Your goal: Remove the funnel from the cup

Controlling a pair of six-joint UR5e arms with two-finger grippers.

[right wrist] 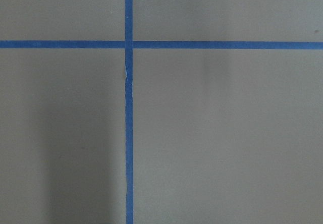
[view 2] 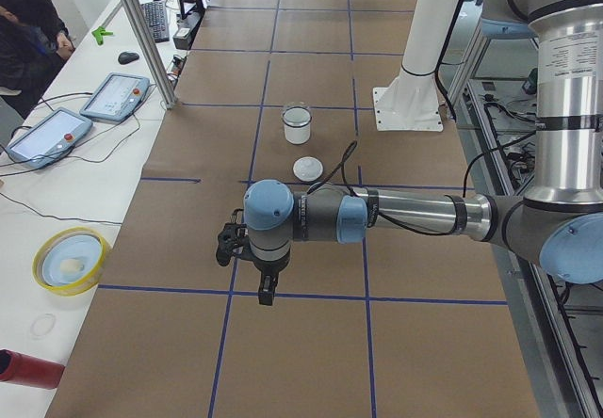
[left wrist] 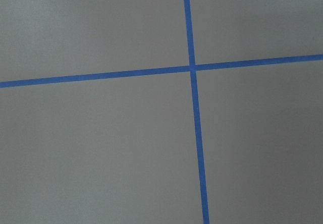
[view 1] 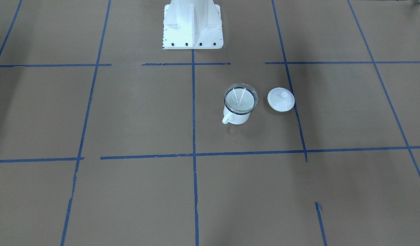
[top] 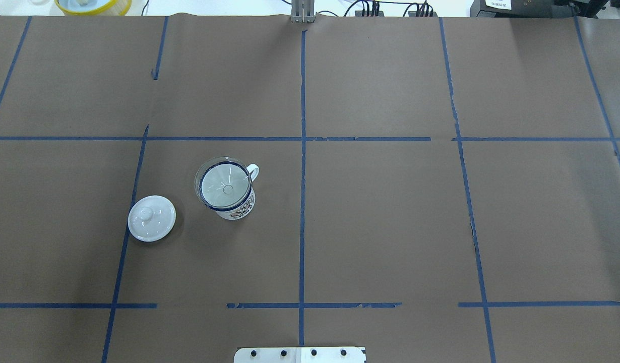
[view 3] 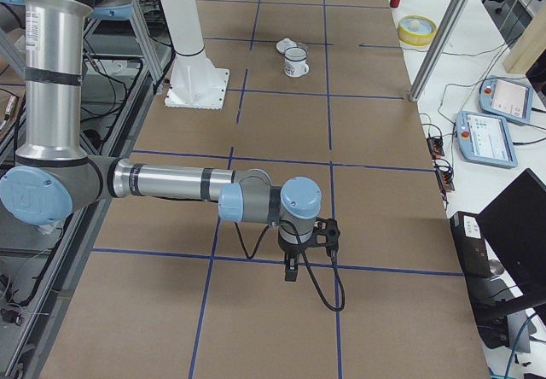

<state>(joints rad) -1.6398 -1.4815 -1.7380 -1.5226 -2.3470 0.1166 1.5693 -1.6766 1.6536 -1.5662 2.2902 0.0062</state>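
Observation:
The clear funnel (view 1: pixel 240 99) sits in the white blue-rimmed cup (view 1: pixel 236 117), rim above the cup's rim; both show in the overhead view, funnel (top: pixel 225 182) and cup (top: pixel 238 208), left of the centre line. In the exterior left view the cup (view 2: pixel 297 132) stands far beyond my left gripper (view 2: pixel 267 291), which hangs over the table near that end. In the exterior right view my right gripper (view 3: pixel 292 270) hangs far from the cup (view 3: pixel 295 67). Both grippers are open. The wrist views show only paper and tape.
A white knobbed lid (view 1: pixel 280 99) lies beside the cup, also in the overhead view (top: pixel 151 218). The robot's white base (view 1: pixel 193 25) stands behind. A yellow bowl (view 2: pixel 68 260), tablets (view 2: pixel 115 95) and an operator (view 2: pixel 28 32) are along the side bench.

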